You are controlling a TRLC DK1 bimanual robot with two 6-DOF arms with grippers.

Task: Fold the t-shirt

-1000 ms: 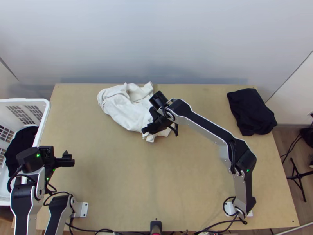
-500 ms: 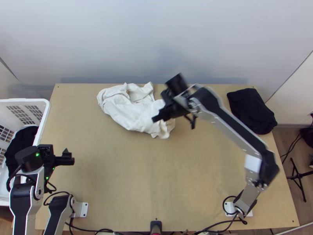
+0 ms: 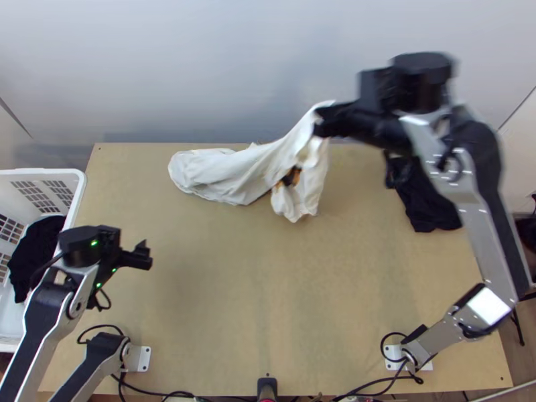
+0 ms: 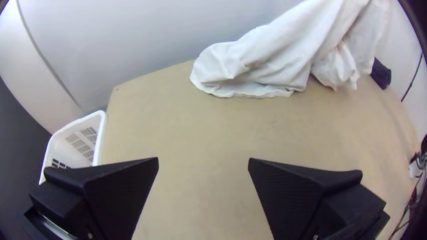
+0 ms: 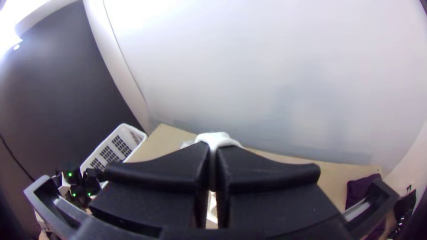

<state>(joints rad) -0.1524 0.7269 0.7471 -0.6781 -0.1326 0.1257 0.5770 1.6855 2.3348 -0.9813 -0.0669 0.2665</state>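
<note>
The work appears to be at the opening-out step, ahead of any real fold: the t-shirt (image 3: 231,175) is a rumpled white length near the far edge of the surface (image 3: 248,295), with one end lying down and the other drawn up to the right gripper (image 3: 323,120). That gripper's fingers are clenched on a pinch of the white cloth, though whether it is a hem, sleeve or shoulder cannot be told. Below the grip hangs a loose bunch, with an orange and dark patch showing in its folds; no crease line or squared edge is to be seen. The left gripper (image 4: 203,164) has its fingers spread wide with nothing between them, over the near left part of the surface and well apart from the shirt. The next move probably calls for the left fingers to take a second corner or edge, so that both arms can stretch the shirt and lay it flat — nearer the middle would give more room. A one-handed drop from here would likely leave it bunched, and the bunch might tuck underneath. As for containers, a white plastic basket (image 3: 78,201) with slotted sides stands at the surface's left end and holds dark cloth (image 3: 32,256), heaped rather than folded as far as it shows. Another dark garment (image 3: 429,204) lies at the far right of the surface, outside any container.
</note>
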